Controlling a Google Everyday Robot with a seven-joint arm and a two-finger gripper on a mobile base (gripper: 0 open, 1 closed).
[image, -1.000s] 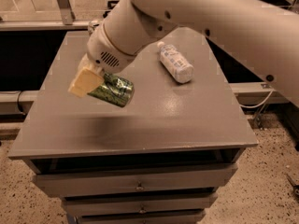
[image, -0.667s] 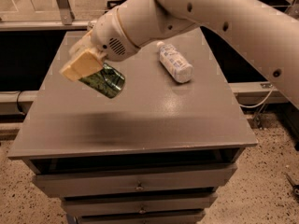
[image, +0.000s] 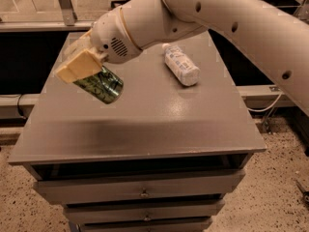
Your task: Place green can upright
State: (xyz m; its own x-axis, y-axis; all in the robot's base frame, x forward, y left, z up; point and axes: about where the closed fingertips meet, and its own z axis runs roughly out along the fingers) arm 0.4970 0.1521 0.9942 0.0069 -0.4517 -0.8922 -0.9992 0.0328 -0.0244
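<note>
The green can [image: 102,85] is held tilted, almost on its side, above the left part of the grey cabinet top [image: 145,115]. Its silver end faces down and to the right. My gripper [image: 83,70] is shut on the can, with one tan finger [image: 77,65] lying across its upper side. The white arm reaches in from the upper right. The can's far end is hidden behind the finger.
A white plastic bottle [image: 181,65] lies on its side at the back right of the top. The cabinet has drawers [image: 140,190] below its front edge. A speckled floor surrounds it, and metal rails run behind it.
The gripper has lifted the can up and to the left, and the can has swung toward a more tilted, raised pose above the top.
</note>
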